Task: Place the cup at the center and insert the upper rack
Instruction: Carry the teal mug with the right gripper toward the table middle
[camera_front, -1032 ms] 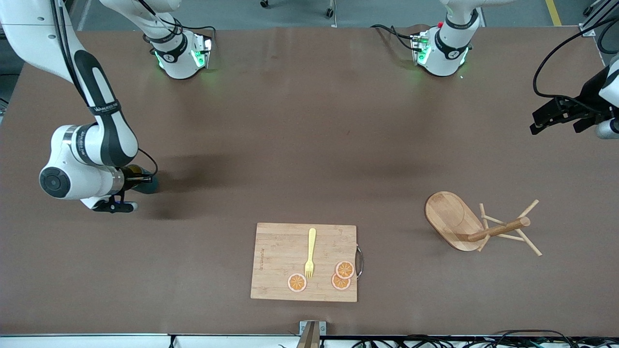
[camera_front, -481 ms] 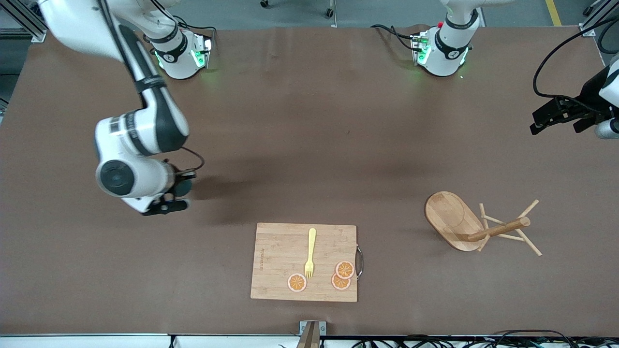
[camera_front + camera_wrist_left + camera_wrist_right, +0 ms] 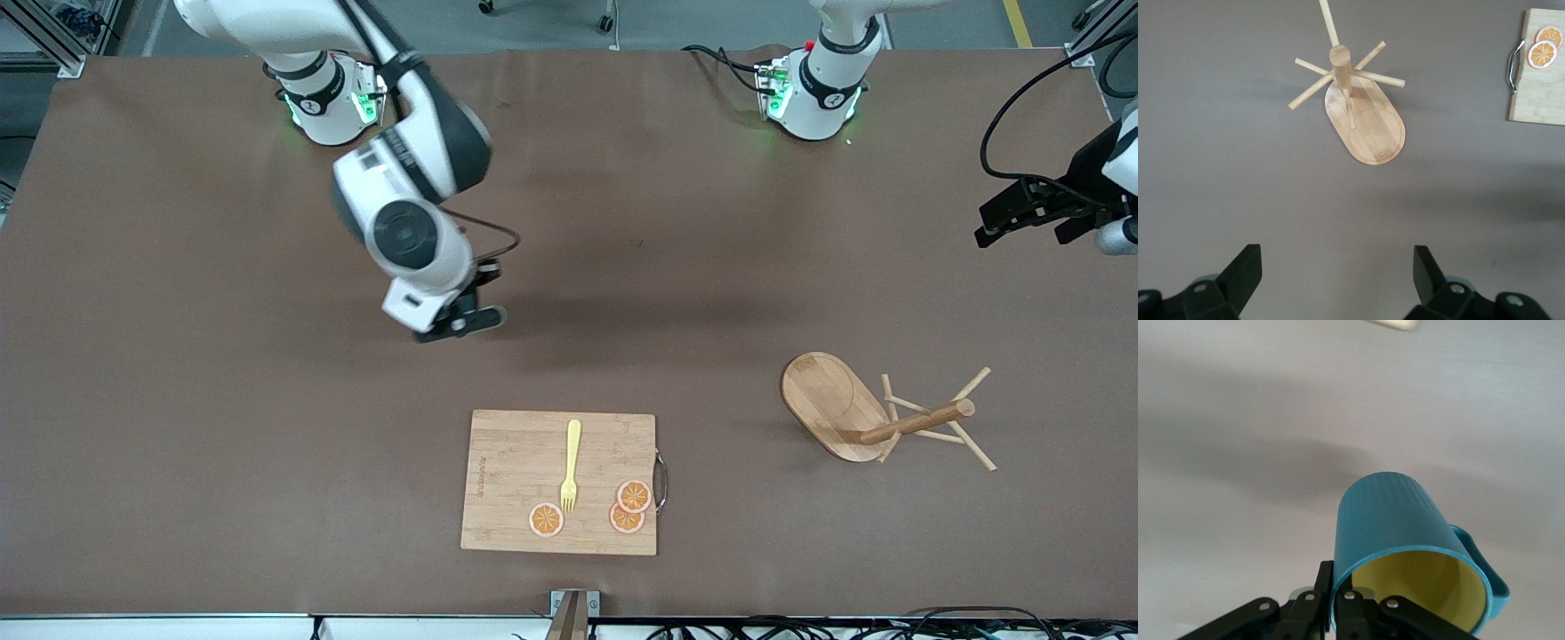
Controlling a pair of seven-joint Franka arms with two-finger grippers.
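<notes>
Cup in transit, rack standing upright

Nearest, a bamboo cutting board (image 3: 558,483) carries a fork (image 3: 570,465) and orange slices (image 3: 627,507); its edge print is unreadable. The upper rack (image 3: 876,418) stands upright on the desk (image 3: 178,462). The right claw (image 3: 1338,603) pinches the cup (image 3: 1405,543) by its rim, aloft, likely heading centre. The left claw (image 3: 1338,267) waits wide open, empty.

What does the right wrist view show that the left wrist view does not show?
Only the right wrist view shows the cup, teal outside and yellow inside, with the right gripper shut on its rim. Only the left wrist view shows the upper rack standing upright, a corner of the cutting board with orange slices, and the open left gripper. Both show the brown table.
</notes>
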